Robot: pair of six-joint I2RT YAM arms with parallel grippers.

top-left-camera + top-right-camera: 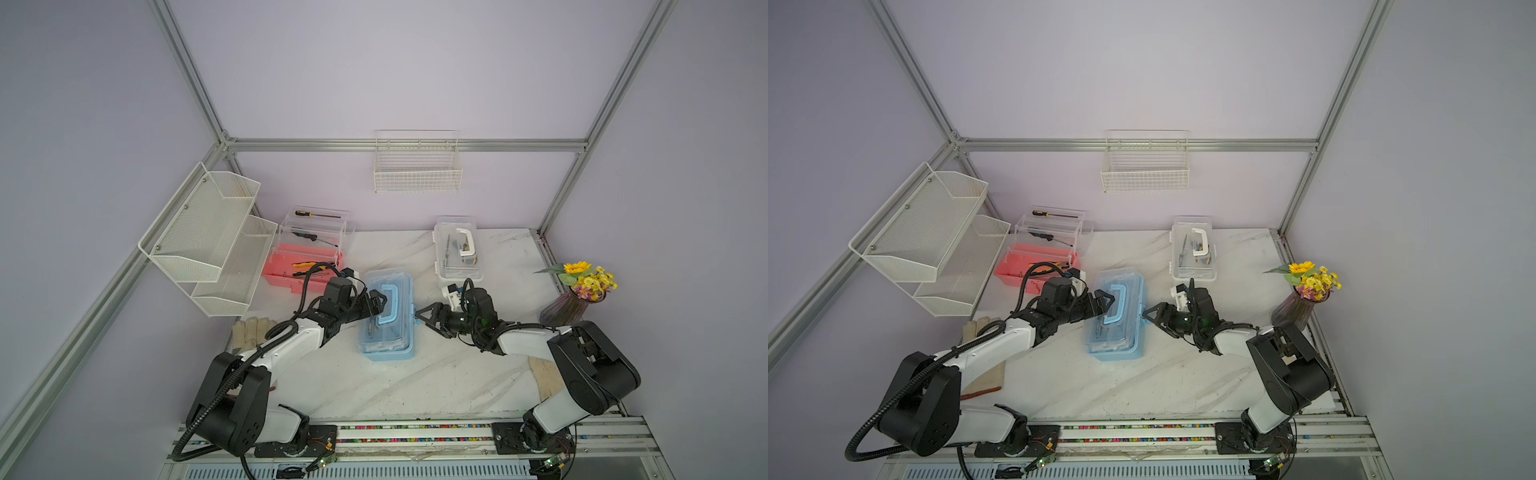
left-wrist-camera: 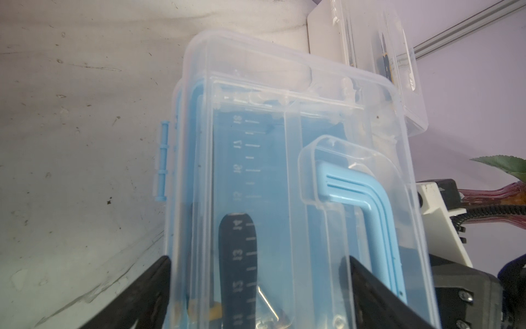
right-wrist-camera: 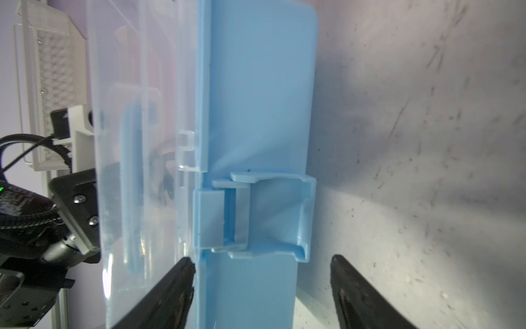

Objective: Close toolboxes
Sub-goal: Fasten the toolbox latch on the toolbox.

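The pink toolbox (image 1: 291,270) at the back left sits open, the left gripper (image 1: 381,305) spreads its jaws over the blue toolbox (image 1: 390,345) in the middle — likely to steady it — while the right gripper (image 1: 420,316), jaws wide too, faces its latch (image 3: 256,216).

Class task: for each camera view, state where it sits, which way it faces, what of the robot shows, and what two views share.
Top views: above the arm bases, looking down on the table; left arm and right arm show.
Left wrist: on the left arm, looking along the blue toolbox; left gripper shows, jaws spread.
Right wrist: on the right arm, facing the toolbox's latch; right gripper shows, jaws spread.
Shared: both wrist views see the toolbox, from opposite sides.
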